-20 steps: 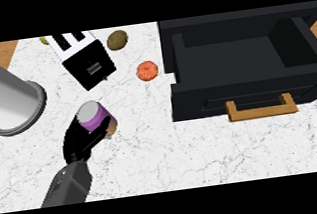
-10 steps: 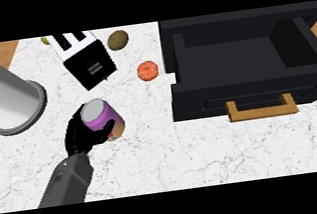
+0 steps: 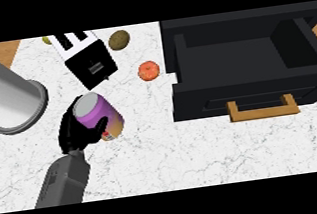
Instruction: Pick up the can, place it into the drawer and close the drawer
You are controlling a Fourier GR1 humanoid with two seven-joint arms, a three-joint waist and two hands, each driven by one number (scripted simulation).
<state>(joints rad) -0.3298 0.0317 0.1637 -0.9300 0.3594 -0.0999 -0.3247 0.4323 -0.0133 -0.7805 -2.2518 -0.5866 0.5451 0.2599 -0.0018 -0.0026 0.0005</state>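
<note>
Left hand [image 3: 75,132] is where we begin: its fingers and thumb are curled round the purple can [image 3: 97,117], so the can is grasped, with its silver top tilted away from us. We cannot tell from this view whether the can has cleared the marble counter [image 3: 197,149] or touches it. We judge the pick-up step to be done or nearly so; carrying the can across, setting it in the drawer and closing the drawer all remain. Our right hand does not show.

To the right of the hand and well apart from it stands the black drawer [image 3: 249,66], pulled open, its wooden handle [image 3: 263,108] on the side facing us. We see nothing in its compartment.

Between hand and drawer, slightly farther out, lies an orange tomato-like fruit [image 3: 148,70]. Just beyond the hand sits a black and white toaster [image 3: 87,60], with a brownish potato-like item [image 3: 118,39] past it. To the hand's left stands a large grey cylinder [image 3: 0,97].
</note>
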